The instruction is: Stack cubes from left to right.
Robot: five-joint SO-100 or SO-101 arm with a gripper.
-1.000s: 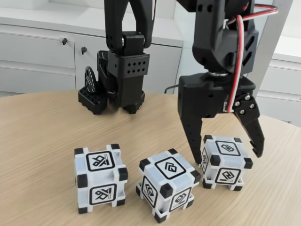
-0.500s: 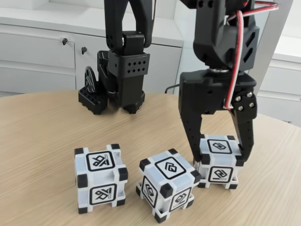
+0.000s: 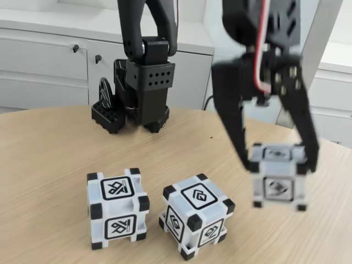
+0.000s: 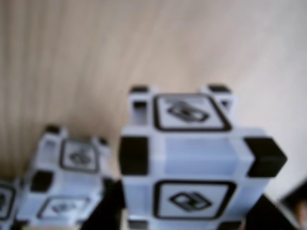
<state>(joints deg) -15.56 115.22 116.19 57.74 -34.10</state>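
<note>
A big white cube (image 4: pixel 199 158) with black corners sits close up in the wrist view, a square sign on each face. A smaller-looking cube (image 4: pixel 67 184) is to its left, on the wooden table (image 4: pixel 96 52).

The fixed view faces the black two-finger gripper (image 3: pixel 278 165) from a little above, some way in front; the wrist view looks down behind it, sharing its gripped white plastic cube (image 3: pixel 276 177) (image 4: pixel 192 158).

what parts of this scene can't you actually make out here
- Held cube, fixed view: motion blur smears its glyphs; whether it is clear of the table is uncertain.
- Gripper, fixed view: blurred, so finger contact points are unclear.
- Middle cube, wrist view: out of focus, its glyph unreadable.
- Left cube, wrist view: cut off by the left edge.
- Arm base, fixed view: top cut off by the frame.
</note>
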